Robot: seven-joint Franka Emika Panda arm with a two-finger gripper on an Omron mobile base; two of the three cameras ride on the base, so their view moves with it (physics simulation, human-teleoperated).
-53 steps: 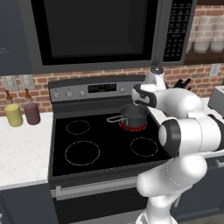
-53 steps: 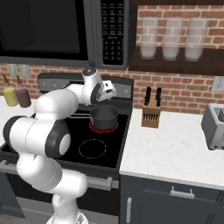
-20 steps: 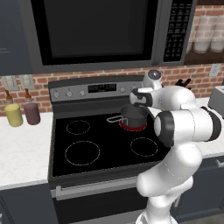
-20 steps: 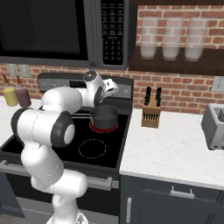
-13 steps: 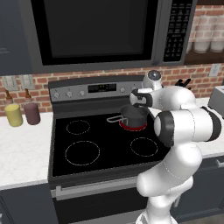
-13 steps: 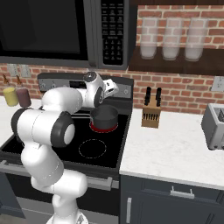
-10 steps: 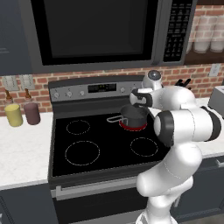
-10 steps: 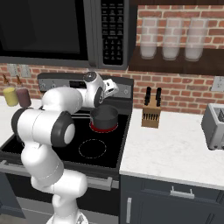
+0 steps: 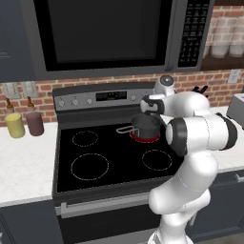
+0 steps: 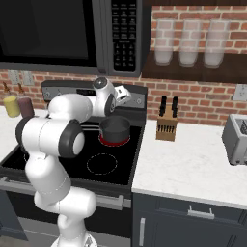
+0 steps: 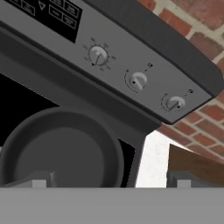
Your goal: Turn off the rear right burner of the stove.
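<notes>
Presently, the stove (image 9: 112, 157) presents four circular zones on its black glass top. Three are dark with white-dashed outlines: one large at front left (image 9: 89, 166), one small at rear left (image 9: 85, 138), one small at front right (image 9: 157, 160). The fourth, the rear right burner (image 9: 143, 138), glows red; it lies at the back right of the cooktop, just below the steel control panel (image 9: 102, 98). One dark saucepan (image 9: 146, 125) stands on this burner, its handle pointing left; the red glow shows around the pan's base.

In the hand view the control panel carries three round knobs in a row: one (image 11: 97, 54), a second (image 11: 138, 81), and a third (image 11: 175, 103) nearest the panel's end. Part of the digital display (image 11: 48, 11) sits at the upper left of that view.

The gripper (image 11: 111, 179) has its jaws spread to full width and holds nothing. Its two finger tips (image 11: 39, 180) appear at the bottom of the hand view, well apart, above the saucepan's open interior and facing the knob row without touching it.

Surrounding items: one black microwave (image 9: 102, 33) above the stove; two jars on the left counter, one yellow (image 9: 15, 126) and one maroon (image 9: 35, 124); one knife block (image 10: 167, 126) on the right counter; one toaster (image 10: 236, 139) at the far right; three clear canisters (image 10: 189, 43) on the shelf.
</notes>
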